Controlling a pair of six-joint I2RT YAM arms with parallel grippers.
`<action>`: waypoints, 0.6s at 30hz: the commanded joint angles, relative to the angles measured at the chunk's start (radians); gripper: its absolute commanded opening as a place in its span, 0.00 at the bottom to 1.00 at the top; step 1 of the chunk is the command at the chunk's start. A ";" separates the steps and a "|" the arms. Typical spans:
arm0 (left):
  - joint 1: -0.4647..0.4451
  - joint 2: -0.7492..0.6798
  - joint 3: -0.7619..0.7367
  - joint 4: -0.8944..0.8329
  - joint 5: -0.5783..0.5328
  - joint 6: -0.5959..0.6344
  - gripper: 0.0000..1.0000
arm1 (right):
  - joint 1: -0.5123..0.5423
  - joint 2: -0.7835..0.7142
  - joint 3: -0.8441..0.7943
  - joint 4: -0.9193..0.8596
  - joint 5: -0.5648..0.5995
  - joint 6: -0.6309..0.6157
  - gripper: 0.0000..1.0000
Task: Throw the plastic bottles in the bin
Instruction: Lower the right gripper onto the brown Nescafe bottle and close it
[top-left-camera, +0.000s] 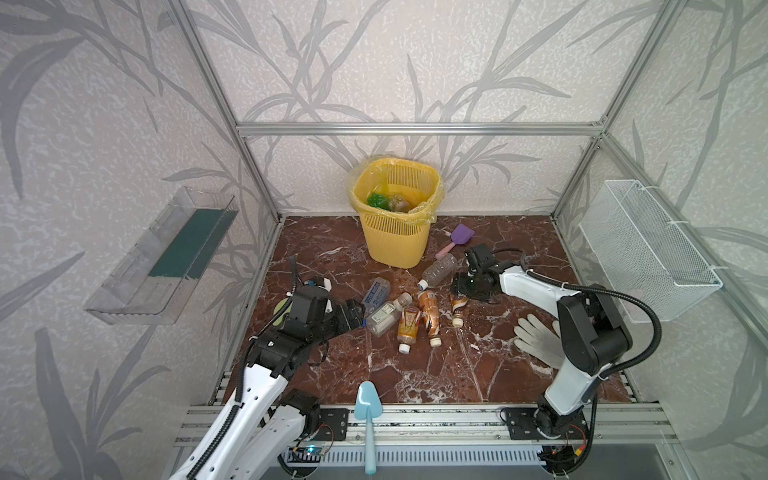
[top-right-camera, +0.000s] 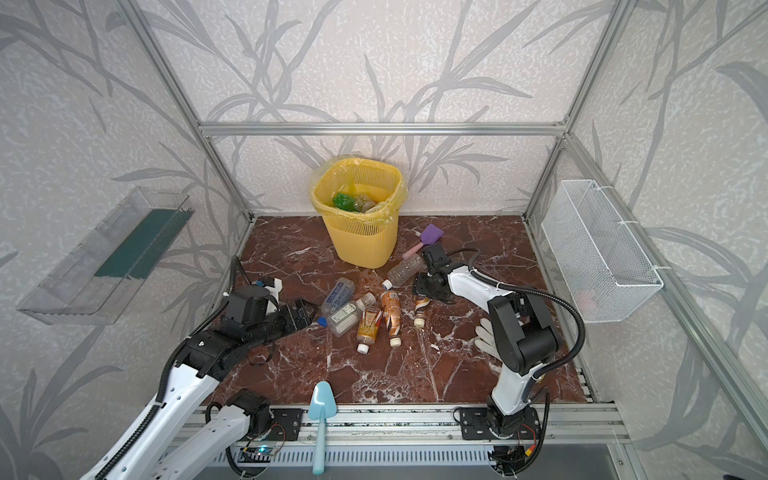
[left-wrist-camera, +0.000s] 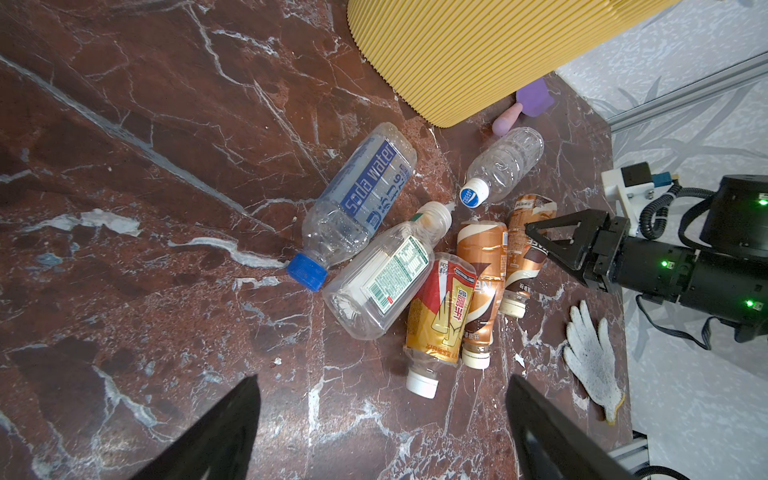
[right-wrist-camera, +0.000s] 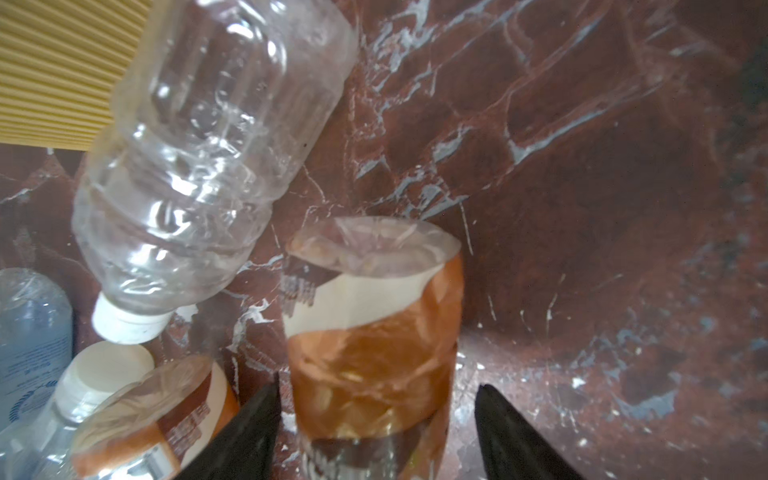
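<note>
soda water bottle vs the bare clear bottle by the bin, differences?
Label: the soda water bottle has a blue printed sleeve; the bare clear bottle has none. Cap: solid blue on the soda water bottle, white with blue print on the bare one. Shared: both clear, capped, lying on their sides on the marble tabletop, outside the bin.

Both top views high, angled down over whole scene, wrist views close, sharing bottles
</note>
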 joint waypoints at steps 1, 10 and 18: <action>0.002 -0.013 -0.007 -0.010 -0.003 -0.006 0.92 | -0.009 0.026 0.030 -0.020 0.005 -0.024 0.72; 0.002 -0.012 -0.007 -0.013 -0.003 -0.007 0.92 | -0.014 0.028 0.018 -0.031 0.003 -0.040 0.56; 0.003 0.002 -0.015 0.005 0.000 -0.009 0.92 | -0.005 -0.137 -0.131 -0.056 -0.027 -0.043 0.51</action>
